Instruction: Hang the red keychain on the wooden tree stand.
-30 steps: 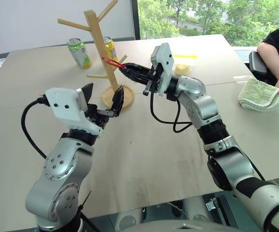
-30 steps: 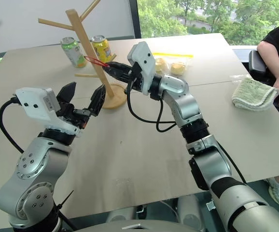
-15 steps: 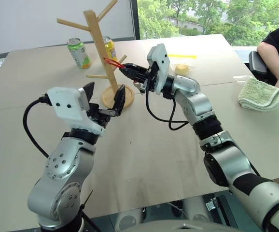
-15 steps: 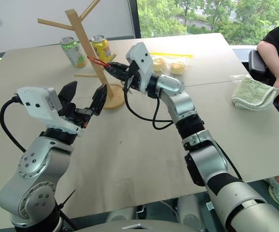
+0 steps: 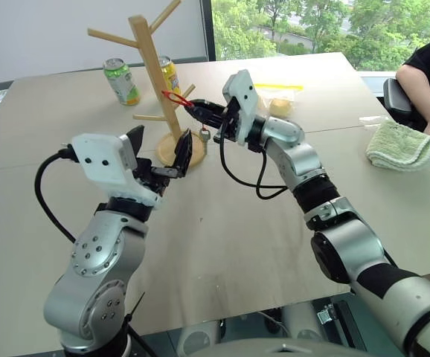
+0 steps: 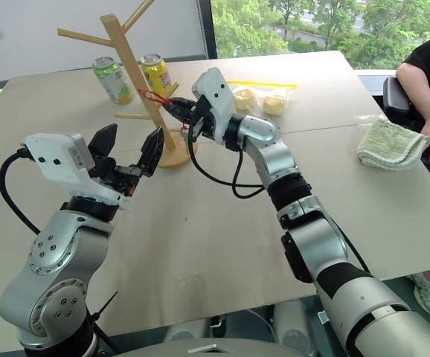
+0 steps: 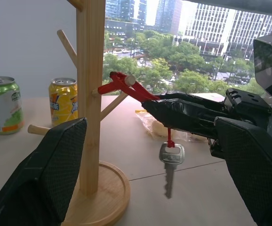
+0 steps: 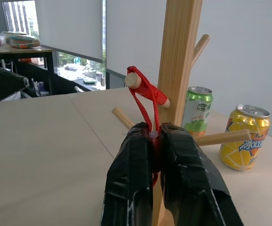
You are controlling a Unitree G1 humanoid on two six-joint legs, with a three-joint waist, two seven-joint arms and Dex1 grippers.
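Red strap keychain (image 8: 144, 96) with its small metal key (image 7: 171, 162) looped over a peg of the light wooden tree stand (image 5: 152, 71), upper left, pinched by the right gripper (image 8: 156, 136); left gripper (image 5: 161, 149) spread.

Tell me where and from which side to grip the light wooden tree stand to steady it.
Grip the wooden tree stand on its bare upright post just above the round base, coming from the left gripper side. The pegs leave that stretch free, and the right gripper, shut on the red keychain looped over a peg, occupies the other side.
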